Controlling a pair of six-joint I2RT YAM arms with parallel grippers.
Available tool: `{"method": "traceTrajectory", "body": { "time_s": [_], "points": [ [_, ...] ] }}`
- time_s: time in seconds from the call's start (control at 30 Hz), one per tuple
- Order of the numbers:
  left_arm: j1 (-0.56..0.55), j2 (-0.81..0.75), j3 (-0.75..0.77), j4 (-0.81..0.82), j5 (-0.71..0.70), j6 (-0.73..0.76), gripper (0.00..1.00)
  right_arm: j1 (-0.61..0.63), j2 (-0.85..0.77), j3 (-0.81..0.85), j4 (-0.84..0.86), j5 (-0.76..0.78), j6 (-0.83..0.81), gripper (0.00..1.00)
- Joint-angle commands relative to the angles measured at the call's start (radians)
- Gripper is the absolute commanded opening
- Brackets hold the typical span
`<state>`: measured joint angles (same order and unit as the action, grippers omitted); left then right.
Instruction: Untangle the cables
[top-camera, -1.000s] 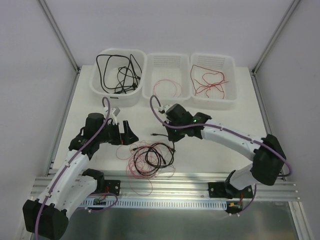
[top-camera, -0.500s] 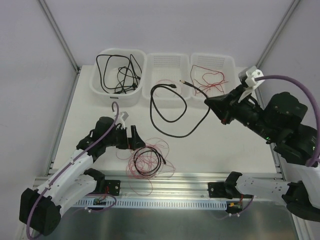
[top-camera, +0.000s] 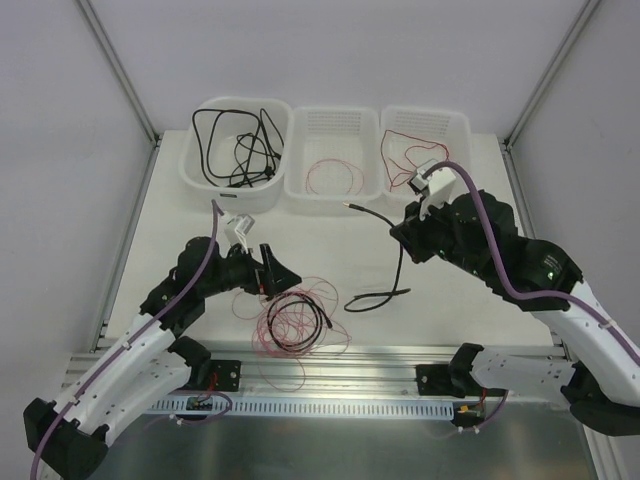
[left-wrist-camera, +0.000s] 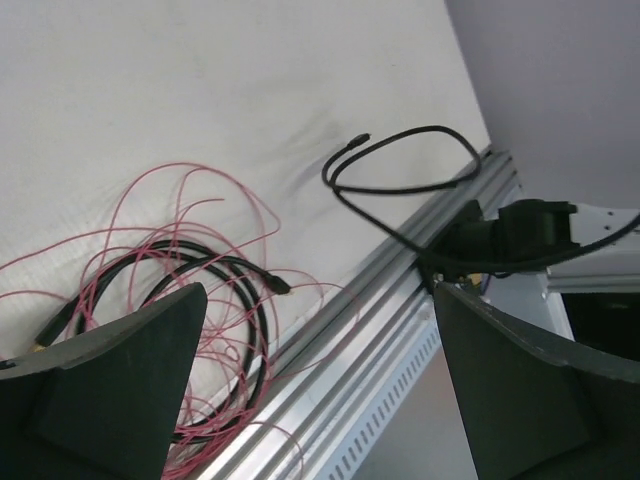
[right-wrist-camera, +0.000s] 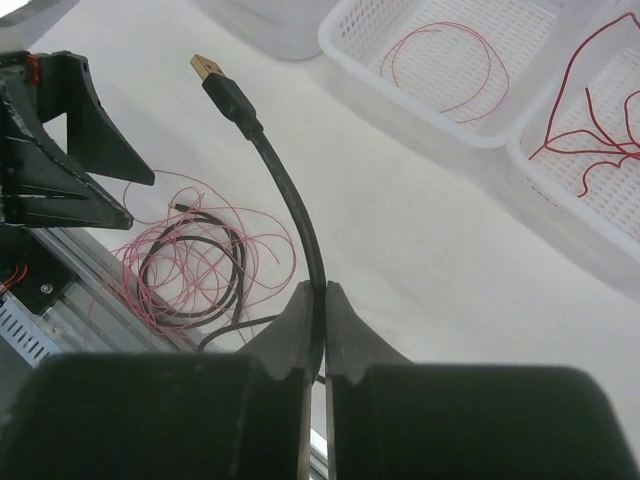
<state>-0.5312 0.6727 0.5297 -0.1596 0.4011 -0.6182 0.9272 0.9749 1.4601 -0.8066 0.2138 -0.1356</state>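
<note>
Soft, even light is coming from overhead, leaving the white table (top-camera: 430, 325) bright and casting only faint shadows. The metal rail (top-camera: 380, 362) along its near edge is giving off a dull sheen. In the wrist views the dark fingers (left-wrist-camera: 110, 390) are blurring close to the lens, while the black cable (right-wrist-camera: 296, 215) is showing crisply.

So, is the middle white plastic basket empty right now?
No, a thin red wire loop lies on the mesh floor of the middle white plastic basket.
</note>
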Motion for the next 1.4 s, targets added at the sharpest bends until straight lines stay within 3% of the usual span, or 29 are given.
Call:
{"method": "traceTrajectory", "body": {
  "time_s": [0.0, 0.13, 0.4, 0.7, 1.03, 1.23, 1.37],
  "points": [
    [-0.024, -0.006, 0.071, 0.066, 0.129, -0.057, 0.99, 0.002, 0.01, -0.004, 0.046, 0.01, 0.025, 0.01],
    [-0.062, 0.024, 0.101, 0.071, 0.139, -0.139, 0.99, 0.002, 0.016, 0.002, 0.076, 0.018, 0.036, 0.01],
    [-0.157, 0.064, 0.098, 0.112, -0.048, -0.429, 0.99, 0.002, 0.038, 0.013, 0.125, 0.038, 0.06, 0.01],
    [-0.288, 0.109, 0.067, 0.114, -0.29, -0.739, 0.99, 0.001, 0.012, -0.133, 0.359, 0.084, 0.123, 0.01],
    [-0.348, 0.199, 0.043, 0.117, -0.387, -1.0, 0.9, 0.004, -0.008, -0.228, 0.52, 0.148, 0.208, 0.01],
    [-0.348, 0.179, 0.006, 0.104, -0.548, -1.121, 0.77, 0.002, -0.002, -0.302, 0.616, 0.156, 0.255, 0.01],
    [-0.348, 0.179, 0.01, 0.104, -0.639, -1.17, 0.77, 0.004, 0.024, -0.33, 0.664, 0.144, 0.269, 0.01]
  ]
}}
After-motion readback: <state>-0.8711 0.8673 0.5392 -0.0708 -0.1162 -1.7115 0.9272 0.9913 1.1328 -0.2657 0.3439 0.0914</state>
